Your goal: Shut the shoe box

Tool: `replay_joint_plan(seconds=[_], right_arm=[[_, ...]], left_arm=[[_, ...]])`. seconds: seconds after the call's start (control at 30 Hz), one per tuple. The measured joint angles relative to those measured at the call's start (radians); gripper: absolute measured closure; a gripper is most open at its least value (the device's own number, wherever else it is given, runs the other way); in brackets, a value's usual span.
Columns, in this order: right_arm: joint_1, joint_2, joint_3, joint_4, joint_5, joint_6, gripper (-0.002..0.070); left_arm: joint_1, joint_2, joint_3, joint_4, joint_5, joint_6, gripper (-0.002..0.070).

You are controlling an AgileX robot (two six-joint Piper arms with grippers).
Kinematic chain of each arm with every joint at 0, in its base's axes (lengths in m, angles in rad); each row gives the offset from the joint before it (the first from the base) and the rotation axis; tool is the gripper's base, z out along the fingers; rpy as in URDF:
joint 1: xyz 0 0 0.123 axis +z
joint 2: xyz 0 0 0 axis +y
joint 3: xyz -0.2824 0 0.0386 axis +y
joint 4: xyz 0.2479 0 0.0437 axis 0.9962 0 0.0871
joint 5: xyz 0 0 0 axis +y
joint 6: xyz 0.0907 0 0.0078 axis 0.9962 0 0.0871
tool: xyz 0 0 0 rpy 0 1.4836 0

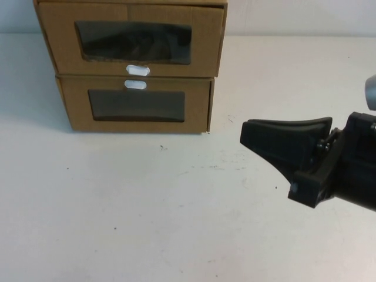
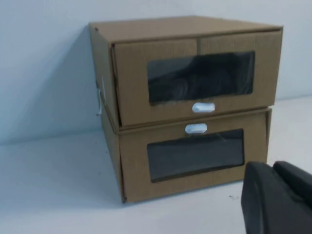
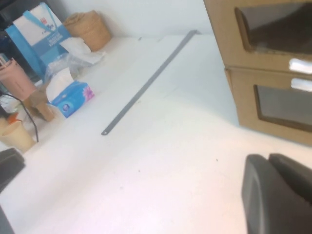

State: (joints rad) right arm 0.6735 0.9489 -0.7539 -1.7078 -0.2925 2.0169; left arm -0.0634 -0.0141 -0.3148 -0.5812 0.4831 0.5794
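Observation:
Two brown cardboard boxes are stacked at the table's back. The upper one is the shoe box point(image 1: 59, 41), with its white pull tab point(image 1: 137, 70) just below its window. It also shows in the left wrist view point(image 2: 131, 83) and the right wrist view point(image 3: 219, 29). Its drawer front sits about level with the shell, with a thin gap at one side. My right gripper point(image 1: 244, 132) is shut and empty above the table, right of the boxes and apart from them. It also shows in the right wrist view point(image 3: 267, 158). My left gripper point(image 2: 270, 168) is shut and empty, in front of the stack.
The lower brown box point(image 1: 76, 106) has its white tab point(image 1: 135, 84) above its window. Far to one side in the right wrist view lie a thin metal strip point(image 3: 146, 83), a blue tissue box point(image 3: 73, 95), a blue bag point(image 3: 41, 31) and a brown paper bag point(image 3: 90, 27).

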Motion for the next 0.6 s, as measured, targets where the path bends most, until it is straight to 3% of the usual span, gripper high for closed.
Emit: replay_joint_plan(seconds=[0.4,0.6], right_arm=[[0.000,0.000,0.040,0.000,0.030,-0.009,0.0687],[0.000,0.000,0.040,0.000,0.032,-0.012,0.0687]], left_arm=[[0.000,0.019,0.322,-0.014,-0.376,0.032,0.0677],[0.000,0.019,0.341,-0.028,-0.412,0.032,0.0677]])
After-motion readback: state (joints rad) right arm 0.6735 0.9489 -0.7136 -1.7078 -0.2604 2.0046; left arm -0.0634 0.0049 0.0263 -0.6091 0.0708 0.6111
